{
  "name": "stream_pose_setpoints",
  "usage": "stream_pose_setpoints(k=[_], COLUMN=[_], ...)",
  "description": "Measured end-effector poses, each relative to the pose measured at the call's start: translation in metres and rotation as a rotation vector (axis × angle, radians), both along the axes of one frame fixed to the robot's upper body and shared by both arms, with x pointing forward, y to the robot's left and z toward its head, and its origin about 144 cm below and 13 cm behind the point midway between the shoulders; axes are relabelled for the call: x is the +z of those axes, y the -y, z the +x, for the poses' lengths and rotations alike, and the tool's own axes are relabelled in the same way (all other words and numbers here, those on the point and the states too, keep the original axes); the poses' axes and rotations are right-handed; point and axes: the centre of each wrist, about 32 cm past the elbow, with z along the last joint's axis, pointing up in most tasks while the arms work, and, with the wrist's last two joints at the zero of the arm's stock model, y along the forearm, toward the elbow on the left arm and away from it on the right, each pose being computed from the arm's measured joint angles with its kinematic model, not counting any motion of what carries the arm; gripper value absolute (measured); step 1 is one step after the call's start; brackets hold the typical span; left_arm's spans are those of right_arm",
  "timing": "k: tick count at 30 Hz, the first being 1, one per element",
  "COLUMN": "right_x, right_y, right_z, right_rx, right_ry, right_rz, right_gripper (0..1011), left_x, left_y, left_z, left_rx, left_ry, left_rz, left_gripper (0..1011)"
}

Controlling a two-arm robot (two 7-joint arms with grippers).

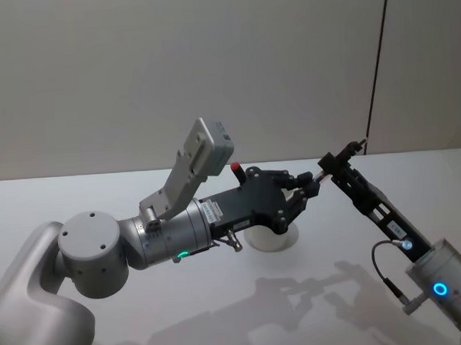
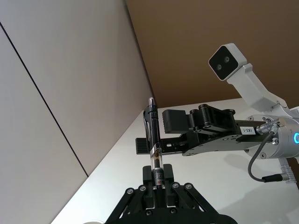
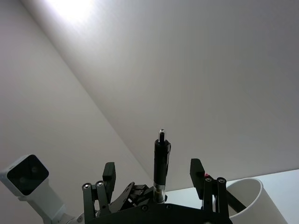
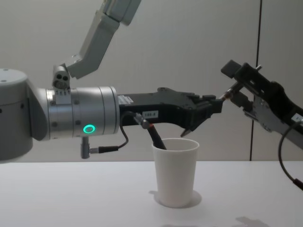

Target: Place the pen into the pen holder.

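Pen (image 2: 155,140), likely light, stiff and slick, is pinched near mid-barrel by left gripper (image 2: 159,183) up above cup (image 4: 175,172), right gripper (image 3: 153,166) spread open either side of its clip end, best taken mid-barrel.

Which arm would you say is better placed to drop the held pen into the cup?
Probably the left: the left gripper grips the pen just above the pen holder. The right gripper, jaws open at the pen's tip, sits aside.
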Motion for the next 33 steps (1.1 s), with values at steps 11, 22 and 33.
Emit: stream_pose_setpoints(k=[11,22,33], right_x=[0.0002,0.0004,0.0009], right_y=[0.0024,0.0031,0.0005], right_z=[-0.0008,0.0016,0.0047], right_rx=[-0.008,-0.009,0.003], right_ry=[-0.011,-0.019,-0.020], right_rz=[0.003,0.003,0.000], right_gripper=[1002,1002,837], left_x=[0.0000,0.0000,0.0000], left_y=[0.0000,0.0000,0.0000], left_z=[0.0000,0.0000,0.0000], left_rx=[0.000,0.000,0.000], left_ry=[0.000,0.000,0.000], left_rz=[0.000,0.000,0.000], left_gripper=[142,142,142])
